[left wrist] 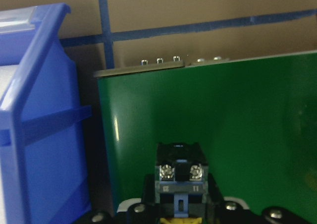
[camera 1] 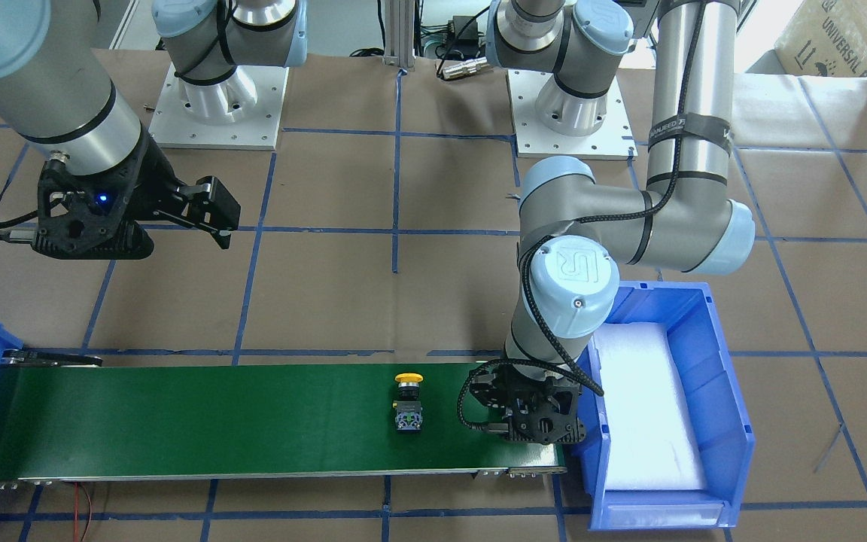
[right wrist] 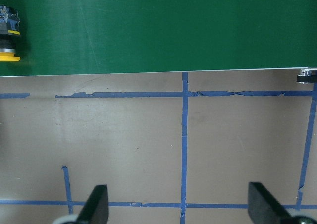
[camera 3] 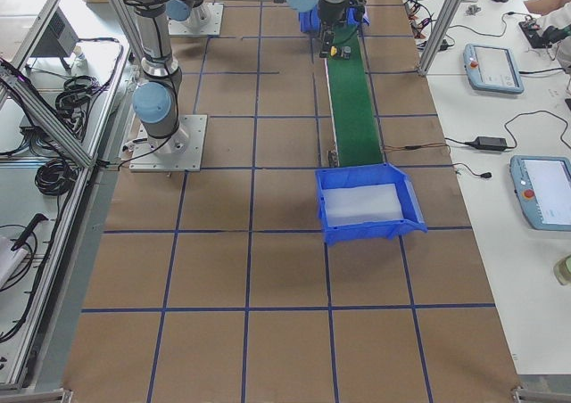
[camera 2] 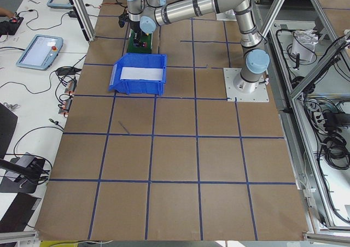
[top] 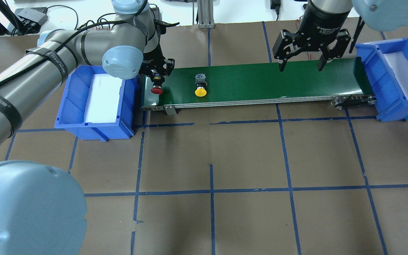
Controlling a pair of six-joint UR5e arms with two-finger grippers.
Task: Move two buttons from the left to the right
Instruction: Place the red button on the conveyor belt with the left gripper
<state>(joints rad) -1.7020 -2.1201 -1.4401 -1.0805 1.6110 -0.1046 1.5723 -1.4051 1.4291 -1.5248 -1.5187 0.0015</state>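
Observation:
The yellow button (top: 200, 88) lies on its side on the green conveyor belt (top: 278, 81), also in the front view (camera 1: 408, 403) and at the left edge of the right wrist view (right wrist: 7, 35). My left gripper (top: 157, 73) is low over the belt's left end and shut on the red button (top: 157, 90), whose red cap points to the belt's near edge. Its grey-black contact block (left wrist: 180, 177) sits between the fingers in the left wrist view. My right gripper (top: 300, 66) is open and empty, above the table beside the belt's right part.
A blue bin (top: 64, 106) with a white foam liner stands at the belt's left end. A second blue bin (top: 377, 71) stands at the right end. The table is brown paper with a blue tape grid.

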